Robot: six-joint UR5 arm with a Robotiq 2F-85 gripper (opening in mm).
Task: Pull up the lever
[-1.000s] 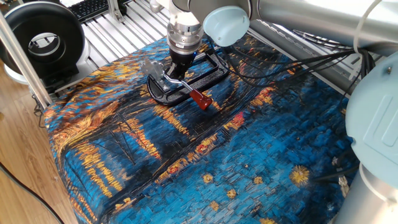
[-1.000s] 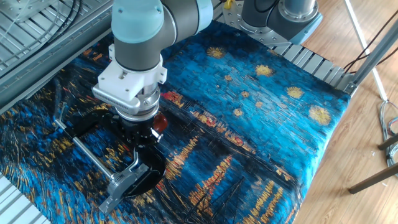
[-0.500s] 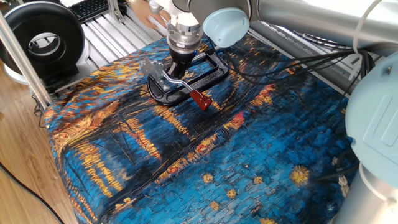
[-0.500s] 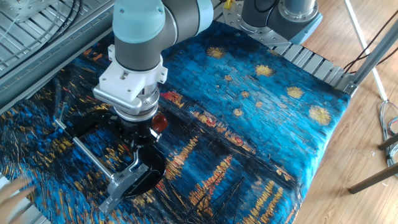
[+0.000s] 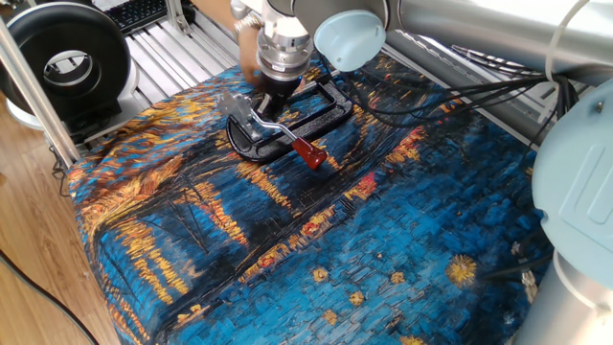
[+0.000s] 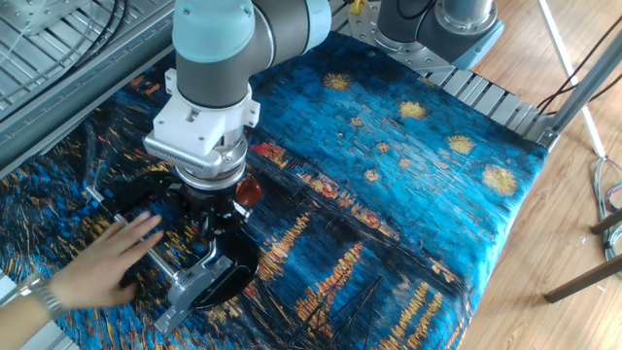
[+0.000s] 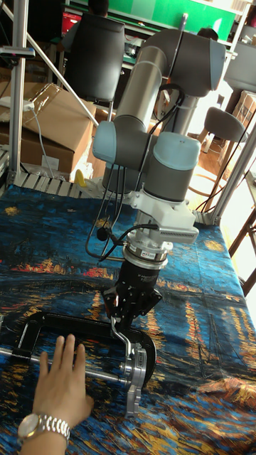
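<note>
The lever (image 5: 274, 126) is a thin silver arm with a red tip (image 5: 308, 152), hinged to a silver bracket (image 6: 194, 285) on a black clamp frame (image 5: 330, 113) that lies on the blue painted cloth. My gripper (image 5: 278, 109) comes straight down onto the arm's middle, between bracket and red tip. In the tall fixed view the arm (image 7: 122, 338) curves up into the black fingers of the gripper (image 7: 121, 318), which look shut on it. The red tip (image 6: 249, 191) shows just beside the gripper (image 6: 219, 212).
A person's hand (image 6: 102, 262) with a wristwatch reaches over the clamp's long screw rod (image 7: 92, 372), close to my gripper. Cables (image 5: 450, 91) run over the cloth behind the clamp. A black round fan (image 5: 62, 62) stands off the table's corner.
A person's hand has come in from the side and reaches over the clamp's rod. My gripper and the lever have hardly moved.
</note>
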